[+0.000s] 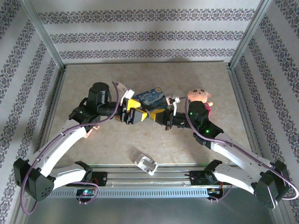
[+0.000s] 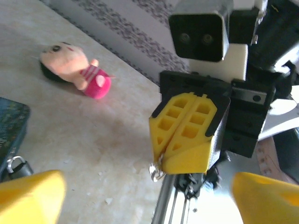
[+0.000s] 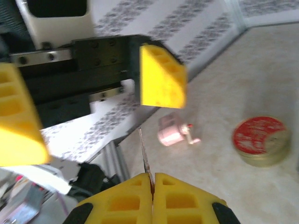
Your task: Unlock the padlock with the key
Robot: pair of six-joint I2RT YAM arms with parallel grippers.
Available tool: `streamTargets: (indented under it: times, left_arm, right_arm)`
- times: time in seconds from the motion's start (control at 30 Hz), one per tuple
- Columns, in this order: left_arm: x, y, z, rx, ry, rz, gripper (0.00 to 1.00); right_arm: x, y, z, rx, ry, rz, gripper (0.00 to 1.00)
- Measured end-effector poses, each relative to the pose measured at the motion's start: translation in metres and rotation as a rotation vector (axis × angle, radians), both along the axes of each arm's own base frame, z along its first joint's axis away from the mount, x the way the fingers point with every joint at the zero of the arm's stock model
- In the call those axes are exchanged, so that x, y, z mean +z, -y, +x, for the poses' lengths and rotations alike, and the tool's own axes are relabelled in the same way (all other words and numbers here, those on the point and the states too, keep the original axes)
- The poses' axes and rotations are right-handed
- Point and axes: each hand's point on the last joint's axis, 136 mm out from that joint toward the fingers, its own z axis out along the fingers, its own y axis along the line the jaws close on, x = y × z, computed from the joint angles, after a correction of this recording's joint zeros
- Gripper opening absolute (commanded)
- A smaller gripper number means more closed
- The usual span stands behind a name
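Note:
My right gripper [image 3: 152, 179] is shut on the key [image 3: 144, 151], a thin grey sliver sticking out past its yellow fingertips. In the left wrist view the same shut gripper [image 2: 161, 161] faces the camera, with the key's [image 2: 158, 171] silvery end at its tip. My left gripper [image 2: 147, 193] is open, its yellow fingers [image 2: 30, 198] spread wide and holding nothing. The padlock [image 2: 16, 166], dark with a silvery shackle, lies on the table beside the blue tin [image 2: 9, 123], apart from both grippers. From above, the left gripper [image 1: 137, 112] and the right gripper [image 1: 154, 115] meet tip to tip mid-table.
The blue painted tin [image 1: 152, 96] lies just behind the grippers, and a pink doll [image 1: 200, 97] to its right. A white plug [image 1: 145, 163] sits near the front rail. A pink sharpener [image 3: 174, 134] and a red-and-gold disc [image 3: 259, 140] rest on the table.

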Motion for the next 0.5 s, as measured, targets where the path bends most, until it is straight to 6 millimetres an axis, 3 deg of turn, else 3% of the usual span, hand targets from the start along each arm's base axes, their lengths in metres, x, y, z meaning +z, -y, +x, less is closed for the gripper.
streamTargets:
  times: [0.27, 0.37, 0.5]
  left_arm:
    - [-0.013, -0.014, 0.047, 0.32, -0.074, 0.009, 1.0]
    - [-0.034, -0.003, 0.058, 0.408, -0.116, 0.055, 0.99]
    - [-0.078, 0.018, 0.065, 0.493, -0.166, 0.148, 0.97]
  right_arm:
    - [-0.041, 0.038, 0.026, -0.206, -0.183, -0.083, 0.0]
    - [-0.055, 0.053, 0.029, -0.281, -0.232, -0.132, 0.0]
    - [-0.077, 0.077, 0.032, -0.39, -0.298, -0.212, 0.0]
